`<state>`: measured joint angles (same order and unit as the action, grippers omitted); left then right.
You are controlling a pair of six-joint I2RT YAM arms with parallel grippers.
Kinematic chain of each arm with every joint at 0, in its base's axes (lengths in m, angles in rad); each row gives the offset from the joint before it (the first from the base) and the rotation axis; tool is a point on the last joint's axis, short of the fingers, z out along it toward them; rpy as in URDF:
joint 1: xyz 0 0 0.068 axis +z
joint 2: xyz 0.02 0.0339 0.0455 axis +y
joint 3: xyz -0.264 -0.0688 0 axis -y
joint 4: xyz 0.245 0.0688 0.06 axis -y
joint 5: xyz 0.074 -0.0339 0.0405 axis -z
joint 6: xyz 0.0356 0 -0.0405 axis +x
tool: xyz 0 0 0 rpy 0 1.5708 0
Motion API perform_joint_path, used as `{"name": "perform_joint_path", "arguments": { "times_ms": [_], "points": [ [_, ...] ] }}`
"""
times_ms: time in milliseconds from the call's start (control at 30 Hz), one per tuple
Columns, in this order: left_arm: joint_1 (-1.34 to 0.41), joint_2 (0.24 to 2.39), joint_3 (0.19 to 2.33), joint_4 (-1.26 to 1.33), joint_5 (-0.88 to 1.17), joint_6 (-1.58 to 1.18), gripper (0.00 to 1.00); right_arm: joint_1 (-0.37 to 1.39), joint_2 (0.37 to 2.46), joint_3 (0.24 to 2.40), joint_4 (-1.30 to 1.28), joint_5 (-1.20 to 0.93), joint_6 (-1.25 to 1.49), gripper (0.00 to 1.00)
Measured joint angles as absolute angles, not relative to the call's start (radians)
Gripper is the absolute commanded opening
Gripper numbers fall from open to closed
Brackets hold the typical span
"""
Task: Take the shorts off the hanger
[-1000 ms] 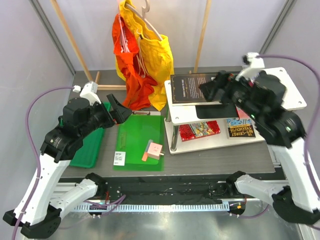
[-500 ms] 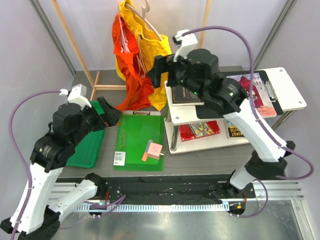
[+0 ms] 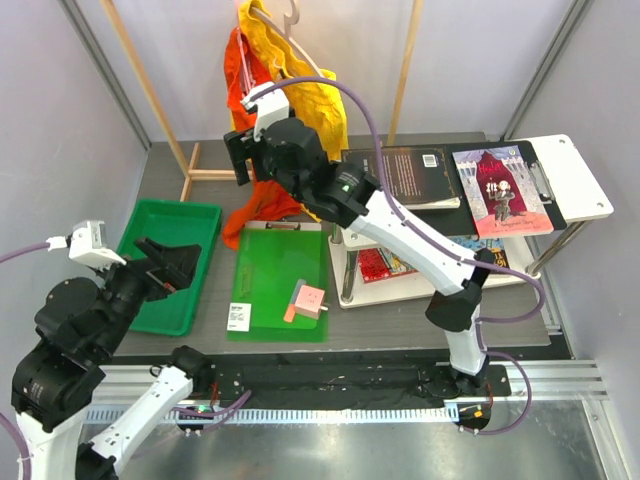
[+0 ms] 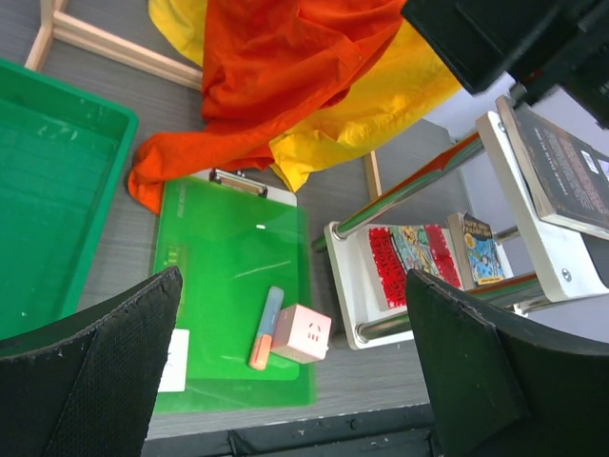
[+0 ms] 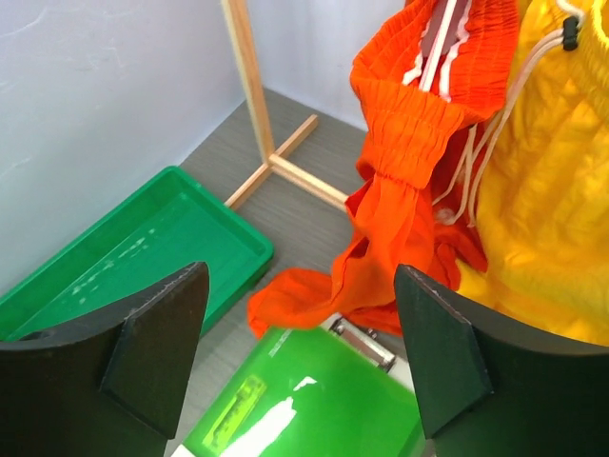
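Two pairs of shorts hang from a hanger [image 3: 291, 18] on the wooden rack at the back. The orange-red shorts [image 3: 243, 93] hang on the left, and their lower end [image 5: 314, 295] trails onto the table by the clipboard's clip. The yellow shorts [image 3: 312, 100] hang on the right with a white drawstring [image 5: 495, 124]. My right gripper [image 3: 238, 160] is open just in front of the orange-red shorts [image 5: 409, 181], nothing between its fingers. My left gripper [image 3: 176, 262] is open, raised at the near left, apart from the cloth [image 4: 276, 76].
A green tray [image 3: 200, 225] lies at the left. A green clipboard [image 3: 280, 270] beside it carries a pink cube [image 3: 310, 298] and a marker [image 4: 265, 328]. A white two-level shelf [image 3: 575, 170] with books stands at the right. Wooden rack posts [image 3: 145, 90] rise behind.
My right arm has swung left from over the shelf to the hanging shorts. My left arm has drawn back toward the near left corner.
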<state>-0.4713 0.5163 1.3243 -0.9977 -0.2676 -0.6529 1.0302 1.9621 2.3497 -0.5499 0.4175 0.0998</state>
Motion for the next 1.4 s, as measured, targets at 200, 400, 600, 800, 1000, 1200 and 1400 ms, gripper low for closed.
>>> {"name": "perform_joint_path", "arguments": {
  "times_ms": [200, 400, 600, 800, 1000, 1200, 1400],
  "points": [
    [-0.471, 0.507, 1.303, -1.023, -0.257, -0.678, 0.98, 1.031, 2.039, 2.362, -0.435, 0.528, 0.033, 0.73],
    [-0.471, 0.507, 1.306, -1.029, -0.244, -0.68, 0.98, 1.025, 2.115, 2.376, -0.383, 0.617, -0.011, 0.64],
    [-0.471, 0.507, 1.309, -1.03, -0.242, -0.68, 0.98, 1.021, 2.141, 2.376, -0.357, 0.659, -0.017, 0.5],
    [-0.471, 0.507, 1.338, -1.03, -0.205, -0.691, 0.97, 1.007, 2.141, 2.374, -0.288, 0.667, -0.02, 0.46],
    [-0.471, 0.507, 1.365, -1.029, -0.17, -0.708, 0.97, 0.987, 2.16, 2.376, -0.205, 0.654, -0.015, 0.41],
    [-0.471, 0.507, 1.384, -1.029, -0.156, -0.72, 0.97, 0.965, 2.198, 2.376, -0.186, 0.637, 0.022, 0.35],
    [-0.471, 0.508, 1.392, -1.029, -0.144, -0.726, 0.97, 0.956, 2.201, 2.336, -0.13, 0.606, 0.052, 0.18]
  ]
}}
